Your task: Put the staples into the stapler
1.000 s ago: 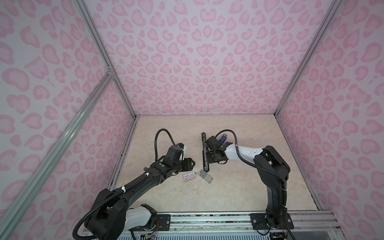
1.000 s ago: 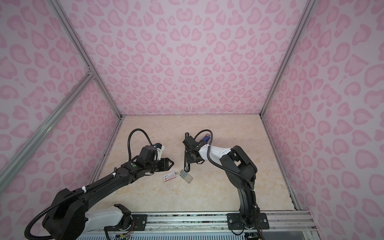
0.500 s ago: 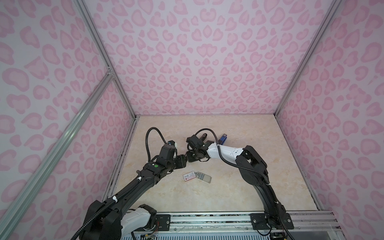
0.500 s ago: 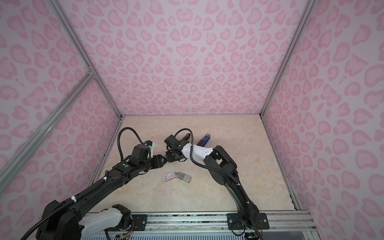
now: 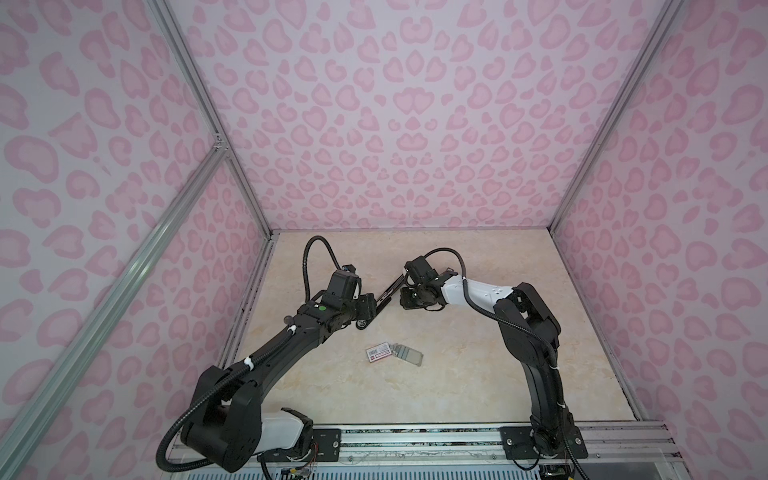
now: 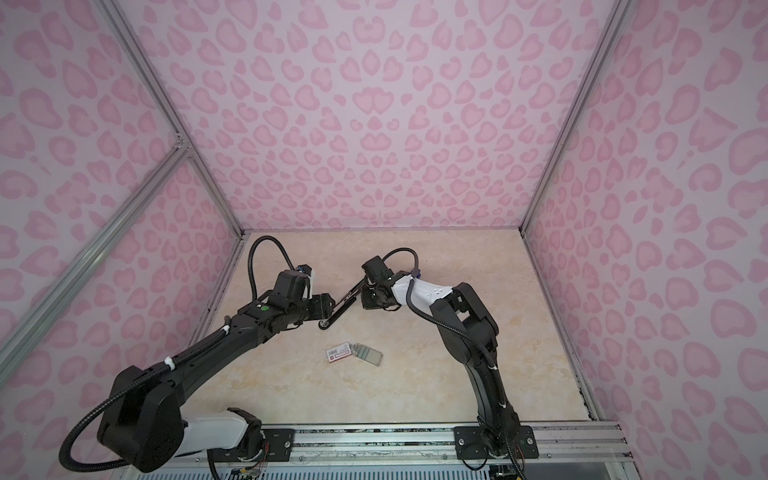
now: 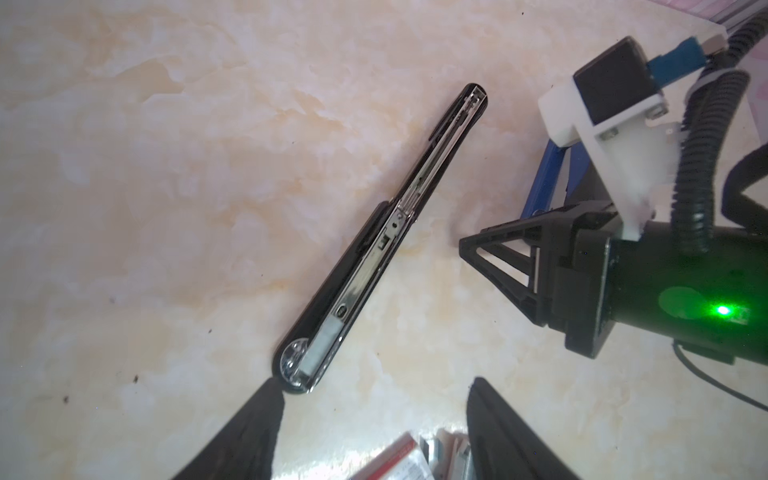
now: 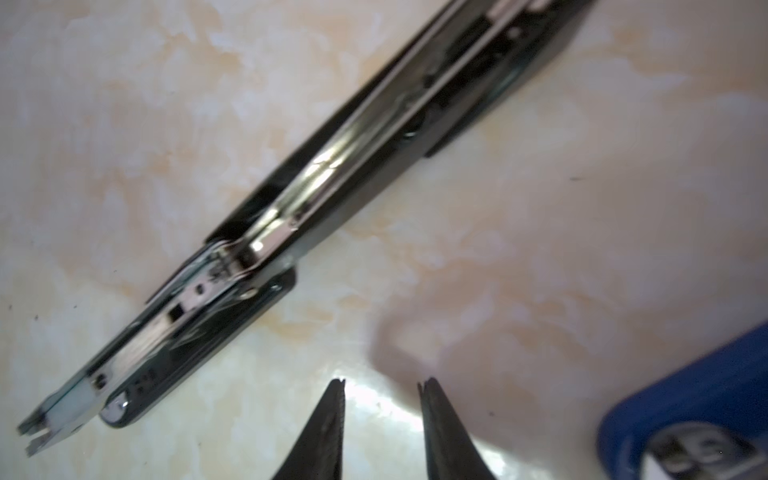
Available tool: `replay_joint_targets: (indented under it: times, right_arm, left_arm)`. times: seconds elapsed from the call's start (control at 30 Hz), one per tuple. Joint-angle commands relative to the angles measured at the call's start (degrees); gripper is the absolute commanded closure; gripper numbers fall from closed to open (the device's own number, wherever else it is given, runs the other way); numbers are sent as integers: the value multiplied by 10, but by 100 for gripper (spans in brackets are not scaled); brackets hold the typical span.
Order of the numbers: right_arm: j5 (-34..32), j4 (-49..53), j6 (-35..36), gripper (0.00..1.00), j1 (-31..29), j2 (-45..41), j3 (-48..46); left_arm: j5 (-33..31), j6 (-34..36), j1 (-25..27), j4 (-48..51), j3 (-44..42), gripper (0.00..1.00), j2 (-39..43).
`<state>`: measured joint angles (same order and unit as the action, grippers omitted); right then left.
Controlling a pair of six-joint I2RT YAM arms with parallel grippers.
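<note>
1. Now, your table (image 5: 457,386) is the pale marbled floor across the lower middle of both top views.
2. Your left gripper (image 5: 368,313) sits just left of centre in both top views. Its wrist view shows the jaws spread wide and empty, with both fingertips well above the table.
3. Your right gripper (image 8: 382,382) sits just right of centre in the top views. Its jaws are parted by a narrow gap with nothing between them, just beside the stapler and clear of it.
4. Your stapler (image 7: 374,257) is black and lies unfolded flat on the table. It runs diagonally between the two grippers at mid-frame, silvery channel facing up.
5. You have a blue object (image 8: 685,407), only partly seen, near the right gripper.
6. Your white box sleeve (image 5: 379,353), red-labelled, lies below centre, well apart from the stapler.
7. Your staples (image 5: 409,356) are a grey block on the table, touching the sleeve's right end.
</note>
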<state>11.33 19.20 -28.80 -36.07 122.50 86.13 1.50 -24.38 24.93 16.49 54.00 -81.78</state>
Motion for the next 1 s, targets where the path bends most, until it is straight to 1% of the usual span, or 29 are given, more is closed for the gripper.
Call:
replay_joint_targets:
  times: [0.0, 0.27, 0.4, 0.47, 0.57, 0.67, 0.83, 0.97]
  right_arm:
    - [-20, -26, -20, 66, 17, -2, -29]
    - [-56, -52, -44, 66, 68, -33, -100]
    - [-63, -67, -51, 65, 93, -49, -127]
    - [-50, -78, -50, 63, 101, -53, -134]
    - [-18, -118, -49, 57, 103, -65, -146]
    - [13, -157, -54, 55, 101, -74, -155]
    - [49, -221, -73, 55, 95, -83, -175]
    - [49, -242, -80, 56, 86, -84, -185]
  left_arm:
    - [27, 25, 0, -20, 34, 28, -42]
    - [62, 45, 1, -38, 115, 27, -158]
    - [72, 65, 0, -33, 179, 27, -220]
    - [78, 80, 1, -29, 215, 27, -253]
    - [86, 100, 1, -12, 280, 27, -305]
    - [99, 116, 0, 2, 331, 27, -351]
    - [105, 140, 4, 38, 404, 28, -418]
    - [101, 161, 10, 61, 437, 30, -454]
